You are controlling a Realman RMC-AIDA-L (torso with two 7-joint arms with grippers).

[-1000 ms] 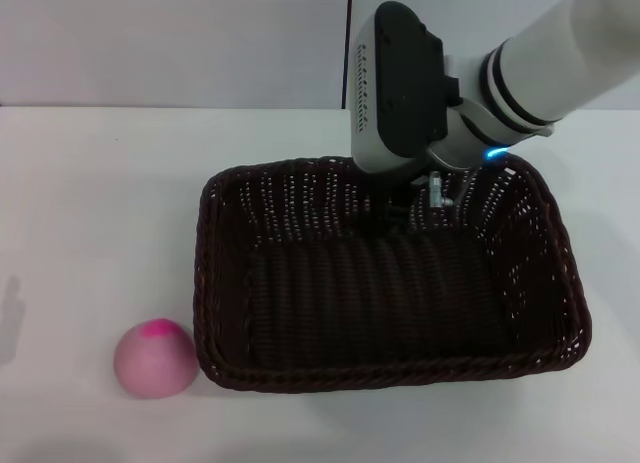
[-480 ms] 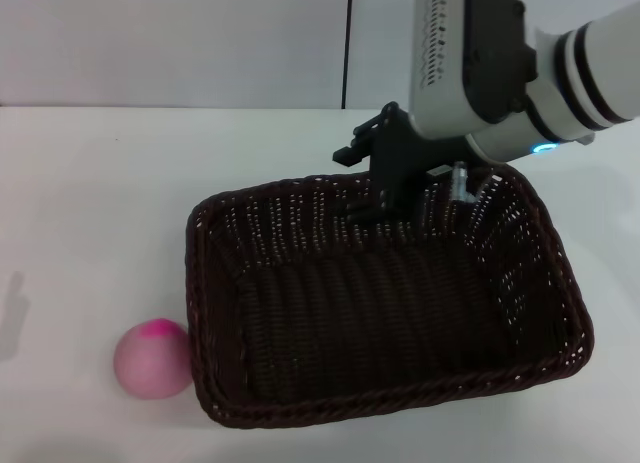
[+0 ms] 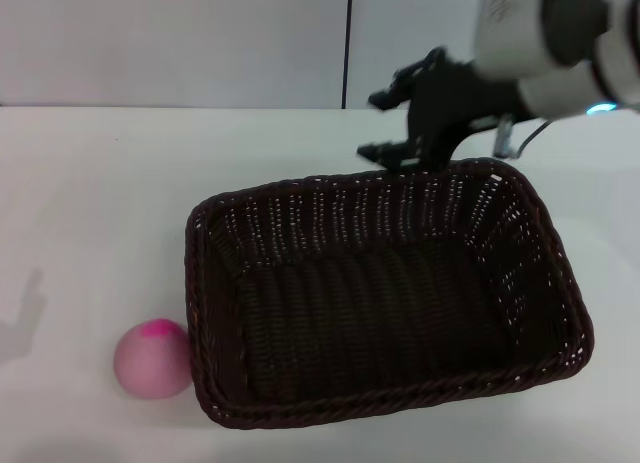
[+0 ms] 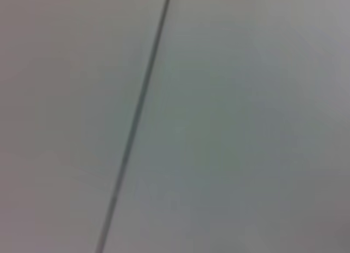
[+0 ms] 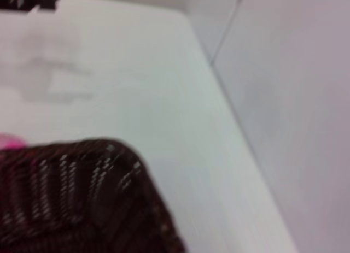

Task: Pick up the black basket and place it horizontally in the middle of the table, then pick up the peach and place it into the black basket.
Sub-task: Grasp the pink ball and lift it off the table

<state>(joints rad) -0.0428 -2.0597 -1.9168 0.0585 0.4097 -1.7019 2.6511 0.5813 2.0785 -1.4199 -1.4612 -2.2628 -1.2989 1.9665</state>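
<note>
On the white desk [image 3: 90,203] the black basket [image 3: 385,293] lay flat with its long side running across the head view, filling the centre and the 4 o'clock part of the surface, its inside holding nothing. At about 8 o'clock from the basket's middle, the peach [image 3: 152,357] sat on the desk with its magenta patch turned upward, just beside the basket's near left corner, though contact between them could not be made out. Above the basket's far rim, toward 1 o'clock, the right pincer [image 3: 395,123] hung in the air clear of the wicker, its dark fingers [image 3: 385,149] spread apart and gripping nothing, with the white arm running off toward 2 o'clock. From the right wrist camera a rounded corner of the basket [image 5: 82,198] showed against the pale desk [image 5: 136,72], with a sliver of pink from the peach [image 5: 8,141] at the picture's edge. The left wrist camera gave only a blank pale wall [image 4: 246,122] crossed by a dark seam [image 4: 136,116]; the left pincer itself showed only as a dark tip at the top left of the right wrist view.
</note>
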